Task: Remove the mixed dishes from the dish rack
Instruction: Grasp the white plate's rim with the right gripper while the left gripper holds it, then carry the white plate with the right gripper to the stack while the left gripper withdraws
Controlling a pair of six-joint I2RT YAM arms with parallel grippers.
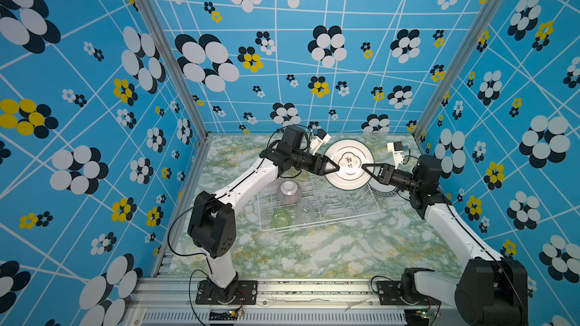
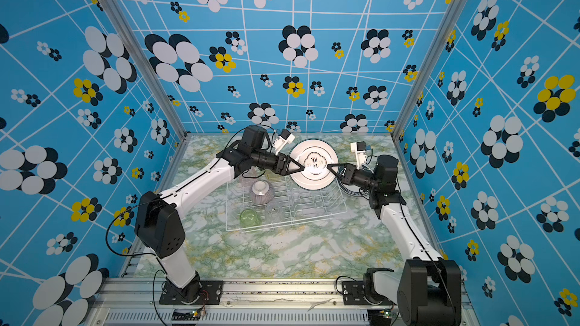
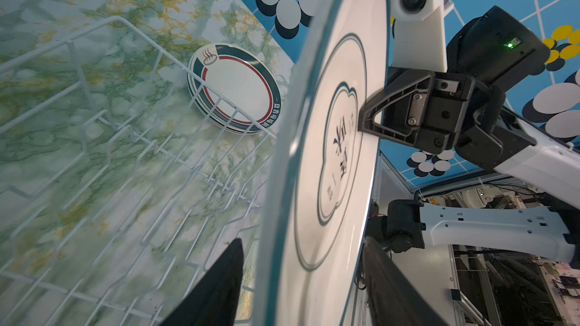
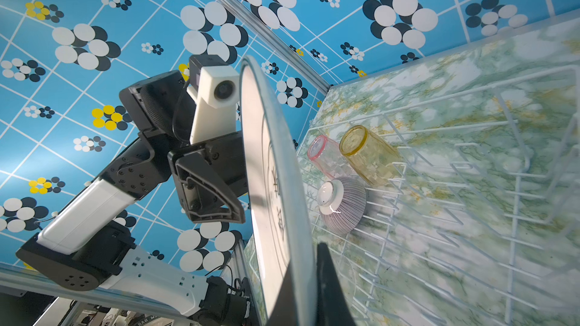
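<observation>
Two pincers meet at one white plate (image 1: 348,152) raised over the far right part of the dish rack (image 1: 339,203), its printed face turned toward the camera in both top views. We see the right pincer (image 1: 364,167) clenched on the plate's rim from the right; in the right wrist view its dark fingers (image 4: 329,283) press against the edge. The left pincer (image 1: 337,167) is released. In the left wrist view its fingers (image 3: 219,286) stand on either side of the rim, and a strip of the marbled bench (image 1: 314,255) shows between one finger and the plate. The rack's upright dividers below the plate hold nothing. In the rack's left part we find a striped ribbed bowl (image 1: 288,192) resting foot-up, with a green tumbler (image 1: 280,217) and a clear tumbler (image 1: 305,211) side by side near the front edge. A pink tumbler (image 4: 326,158) and a yellow tumbler (image 4: 367,155) stand together in the far corner, largely hidden under the left arm in both top views. A stack of plates (image 3: 235,89), rimmed in dark green with a red ring, lies on the bench just beside the rack's right wall.
</observation>
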